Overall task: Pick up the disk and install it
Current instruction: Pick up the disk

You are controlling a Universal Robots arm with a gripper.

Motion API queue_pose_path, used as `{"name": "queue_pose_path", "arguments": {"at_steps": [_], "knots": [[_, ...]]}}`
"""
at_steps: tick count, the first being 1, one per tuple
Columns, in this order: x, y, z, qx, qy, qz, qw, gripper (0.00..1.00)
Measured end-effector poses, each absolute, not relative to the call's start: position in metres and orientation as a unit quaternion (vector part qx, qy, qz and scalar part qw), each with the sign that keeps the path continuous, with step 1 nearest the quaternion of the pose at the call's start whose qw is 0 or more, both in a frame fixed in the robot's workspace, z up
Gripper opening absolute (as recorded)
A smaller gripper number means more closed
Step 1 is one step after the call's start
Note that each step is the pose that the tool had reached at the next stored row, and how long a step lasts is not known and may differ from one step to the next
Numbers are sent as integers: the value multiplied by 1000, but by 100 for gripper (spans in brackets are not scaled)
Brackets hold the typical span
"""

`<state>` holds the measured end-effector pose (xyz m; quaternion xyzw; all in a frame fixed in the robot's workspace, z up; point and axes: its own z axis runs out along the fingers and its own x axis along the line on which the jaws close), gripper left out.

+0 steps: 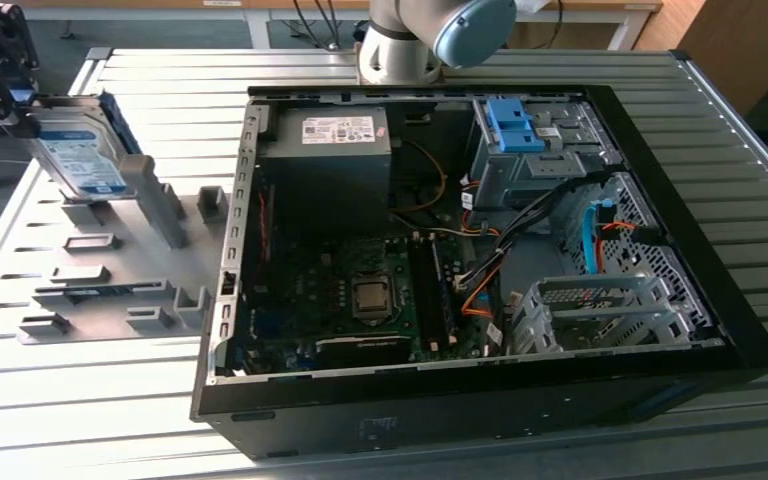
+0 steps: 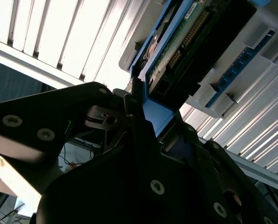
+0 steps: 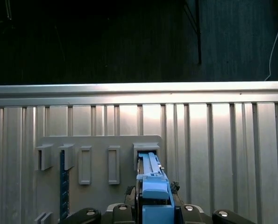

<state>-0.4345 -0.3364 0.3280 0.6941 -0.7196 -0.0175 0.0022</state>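
The ribbed aluminium bench (image 1: 91,400) runs right across the room. The biggest thing on it is the open black computer case (image 1: 491,420), lying on its side with its boards and cables exposed. Inside the case, a black power supply (image 1: 324,170) sits at the end nearest the arm's base (image 1: 418,35). A bare blue bracket (image 1: 511,125) sits in the bay next to it.

Beside the case, towards the exterior view's left, lies a grey fixture plate (image 1: 117,290) with rows of slots and posts. The gripper (image 1: 17,105) hangs over the far end of that plate, away from the case. Its black fingers (image 2: 139,126) are closed tight on the top edge of the disk (image 1: 77,155). The disk stands upright beneath them, label towards the exterior camera and blue rails along its sides. I cannot tell whether its lower end is clear of its slot.
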Motion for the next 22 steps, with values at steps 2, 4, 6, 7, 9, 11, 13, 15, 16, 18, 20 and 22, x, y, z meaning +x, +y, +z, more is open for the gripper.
{"name": "queue_pose_path", "arguments": {"at_steps": [2,4,6,7,9,11,13,15,16,18,20,22], "knots": [[-435,-336,329,694,-720,-17,2,37],[-435,-336,329,694,-720,-17,2,37],[-435,-336,329,694,-720,-18,2,37],[-434,-336,329,694,-720,-18,2,37],[-435,-336,329,694,-720,-18,2,37],[-435,-336,330,694,-720,-18,2,37],[-435,-336,330,694,-720,-18,2,37],[-434,-336,330,694,-720,-18,2,37],[-435,-336,330,694,-720,-18,2,37],[-435,-336,330,694,-720,-18,2,37],[-435,-336,331,694,-720,-18,2,37],[-435,-336,331,694,-720,-18,2,37]]}}
